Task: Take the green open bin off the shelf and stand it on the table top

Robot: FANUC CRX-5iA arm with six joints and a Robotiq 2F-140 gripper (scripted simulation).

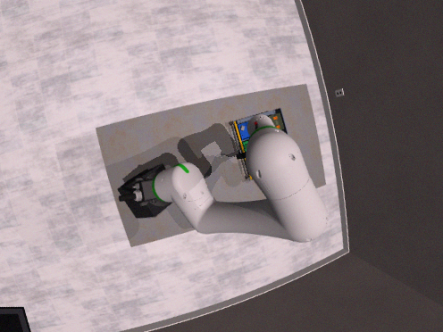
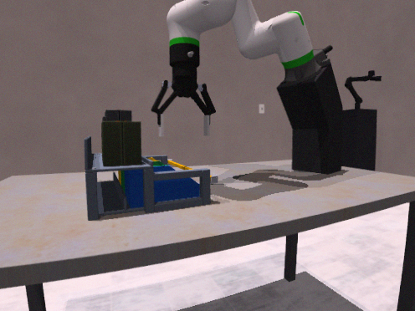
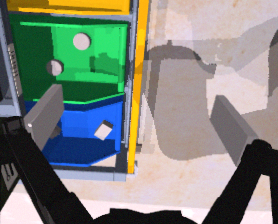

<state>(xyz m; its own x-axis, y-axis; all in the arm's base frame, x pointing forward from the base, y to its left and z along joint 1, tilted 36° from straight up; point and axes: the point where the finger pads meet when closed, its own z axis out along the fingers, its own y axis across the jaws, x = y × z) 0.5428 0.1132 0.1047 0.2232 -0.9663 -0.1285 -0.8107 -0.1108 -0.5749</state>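
Note:
The green open bin stands in the shelf, between the blue bin and the yellow bin. Two round light parts, one near the middle and one further left in the wrist view, lie in the green bin. The blue bin holds a light block. My gripper is open and empty, pointing down well above the shelf's front side. In the wrist view one finger overlaps the blue bin and the other is over the table.
A yellow rail runs along the shelf's front. Dark olive bins stand on the upper tier, behind the lower bins. The arm's dark base stands at the other end of the table. The arm hides part of the shelf from above.

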